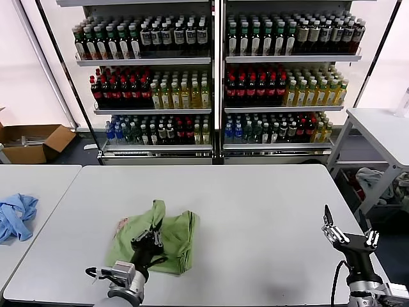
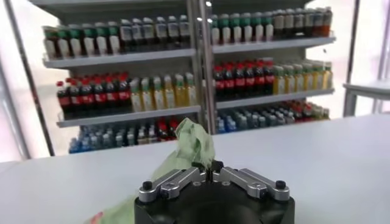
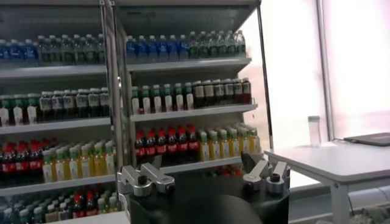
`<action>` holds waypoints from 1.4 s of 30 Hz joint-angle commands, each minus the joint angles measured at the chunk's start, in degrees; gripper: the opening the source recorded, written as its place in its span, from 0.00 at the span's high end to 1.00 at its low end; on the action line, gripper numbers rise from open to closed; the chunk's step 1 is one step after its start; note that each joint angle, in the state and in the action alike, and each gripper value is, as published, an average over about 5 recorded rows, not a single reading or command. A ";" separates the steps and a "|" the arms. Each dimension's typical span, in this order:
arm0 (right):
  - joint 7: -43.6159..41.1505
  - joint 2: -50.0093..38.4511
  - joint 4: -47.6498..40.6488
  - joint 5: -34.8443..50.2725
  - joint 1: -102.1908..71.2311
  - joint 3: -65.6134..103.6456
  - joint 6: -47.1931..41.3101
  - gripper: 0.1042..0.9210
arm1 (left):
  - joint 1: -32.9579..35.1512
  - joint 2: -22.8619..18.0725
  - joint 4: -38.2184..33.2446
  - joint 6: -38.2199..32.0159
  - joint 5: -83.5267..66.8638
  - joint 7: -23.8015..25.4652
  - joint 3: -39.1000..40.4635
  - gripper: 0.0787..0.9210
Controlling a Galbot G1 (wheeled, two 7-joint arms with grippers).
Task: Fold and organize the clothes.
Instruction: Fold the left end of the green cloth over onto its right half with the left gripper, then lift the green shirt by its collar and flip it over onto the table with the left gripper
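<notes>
The light green shirt (image 1: 163, 240) lies crumpled and partly folded on the white bench (image 1: 255, 211), near its front left, one fold raised upward.

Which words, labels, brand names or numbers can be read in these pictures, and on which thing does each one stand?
No text can be read.
Bottles on the shelves: they carry labels, too small and blurred to read.
Cardboard box: no print visible.
Green shirt, blue garment, left gripper, right gripper: no lettering shows.
</notes>
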 commanded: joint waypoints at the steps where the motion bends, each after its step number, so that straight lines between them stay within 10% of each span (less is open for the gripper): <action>1: 0.06 0.15 0.44 0.03 -0.07 -0.22 -0.25 0.12 | -2.51 -0.28 2.83 0.40 4.27 0.79 7.41 0.97; 13: 0.21 0.17 0.92 0.55 -0.32 0.01 -0.34 0.12 | -10.38 -0.99 8.11 3.89 5.76 -0.08 12.88 0.96; 27: 0.39 0.62 0.87 0.30 0.60 -0.61 -0.97 0.12 | -11.99 -0.19 0.52 1.34 12.06 -0.04 18.87 0.52; 42: 1.05 -0.19 1.07 0.37 0.87 0.00 -2.19 0.12 | 2.27 6.43 1.59 2.82 -10.35 -1.22 -15.42 0.12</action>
